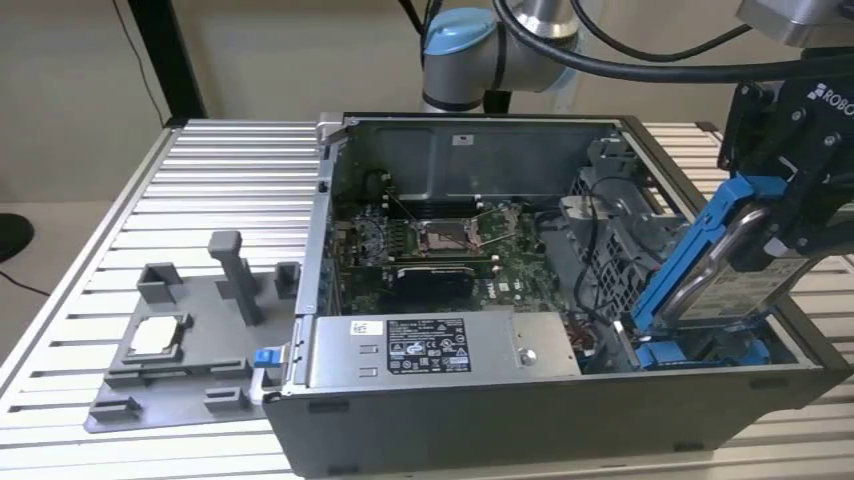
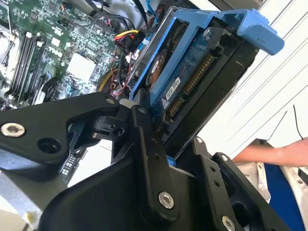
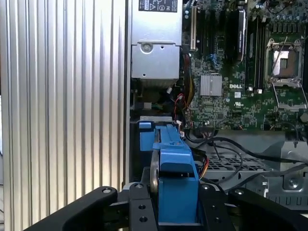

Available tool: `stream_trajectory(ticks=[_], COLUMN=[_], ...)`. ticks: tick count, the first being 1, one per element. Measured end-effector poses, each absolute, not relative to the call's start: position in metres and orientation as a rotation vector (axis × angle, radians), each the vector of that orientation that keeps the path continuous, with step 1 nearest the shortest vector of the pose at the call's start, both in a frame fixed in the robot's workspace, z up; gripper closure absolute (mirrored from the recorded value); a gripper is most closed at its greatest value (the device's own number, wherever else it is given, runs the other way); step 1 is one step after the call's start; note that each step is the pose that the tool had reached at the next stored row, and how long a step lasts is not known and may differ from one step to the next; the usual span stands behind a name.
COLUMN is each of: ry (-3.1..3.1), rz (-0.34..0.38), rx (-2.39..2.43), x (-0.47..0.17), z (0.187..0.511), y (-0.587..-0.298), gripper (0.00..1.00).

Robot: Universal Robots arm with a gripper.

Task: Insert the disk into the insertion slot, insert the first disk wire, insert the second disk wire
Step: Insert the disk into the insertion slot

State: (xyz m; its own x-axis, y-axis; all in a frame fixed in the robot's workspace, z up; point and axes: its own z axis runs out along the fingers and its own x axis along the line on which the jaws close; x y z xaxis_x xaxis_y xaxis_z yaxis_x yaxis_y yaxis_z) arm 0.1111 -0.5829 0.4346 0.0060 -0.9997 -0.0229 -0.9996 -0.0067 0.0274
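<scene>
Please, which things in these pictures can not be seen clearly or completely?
- Grey drive bay: in the exterior view the tilted silver hard drive in a bright blue plastic carrier covers its floor, so the depth reached is unclear.
- Black gripper, jaws shut on the drive: cut by the exterior view's right edge.
- Red and yellow cables: in the second wrist view the drive hides their ends.
- A person's arm: cut by that view's edge.

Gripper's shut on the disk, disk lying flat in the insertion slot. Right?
Not flat. The gripper is shut on the disk, but the disk stands steeply tilted, only its lower end down at the insertion slot. The exterior view shows it.
</scene>
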Motion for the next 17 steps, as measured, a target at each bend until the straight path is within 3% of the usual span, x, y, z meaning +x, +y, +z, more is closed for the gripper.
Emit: stream_trajectory(ticks=[17], ry=[-2.227], rz=[-0.058], rx=[2.213], x=[0.11], z=[0.425], y=[-0.583], gripper=[1.0])
